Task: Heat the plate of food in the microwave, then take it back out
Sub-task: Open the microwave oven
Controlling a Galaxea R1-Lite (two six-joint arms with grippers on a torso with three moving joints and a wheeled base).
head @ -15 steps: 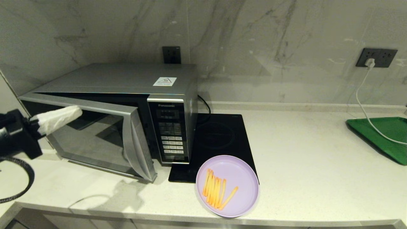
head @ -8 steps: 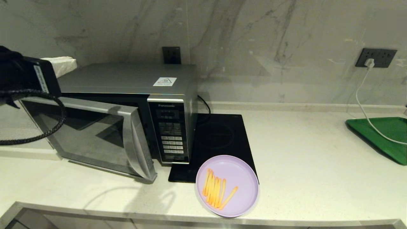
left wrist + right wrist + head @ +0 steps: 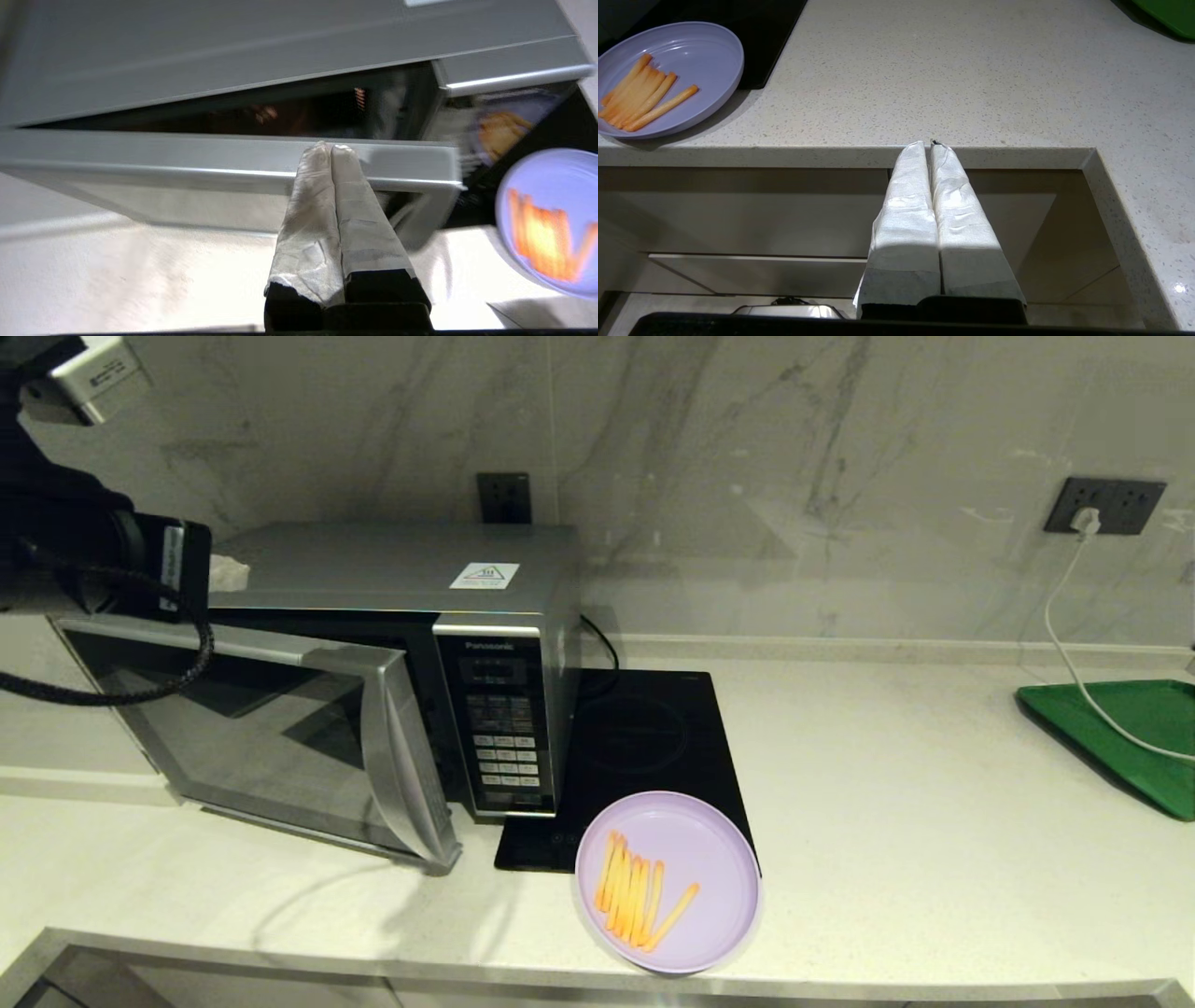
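Note:
The silver-grey microwave (image 3: 373,569) stands at the left of the counter with its dark glass door (image 3: 271,747) ajar, the handle side swung out. My left gripper (image 3: 229,574) is raised at the microwave's upper left, fingers shut and empty. In the left wrist view its tips (image 3: 332,148) hover over the door's top edge (image 3: 187,154). The lilac plate (image 3: 719,859) with a row of orange-yellow fries (image 3: 635,896) rests near the counter's front edge, partly on the cooktop. My right gripper (image 3: 930,143) is shut and empty, low in front of the counter edge, right of the plate (image 3: 705,60).
A flat black glass cooktop (image 3: 644,747) lies right of the microwave. A green tray (image 3: 1134,737) sits at the far right with a white cable (image 3: 1064,644) running to a wall socket (image 3: 1106,504). The counter's front edge (image 3: 784,156) overhangs drawers.
My left arm has risen from in front of the door's glass to above the door's top edge. The door stays ajar as before, and the plate has not moved.

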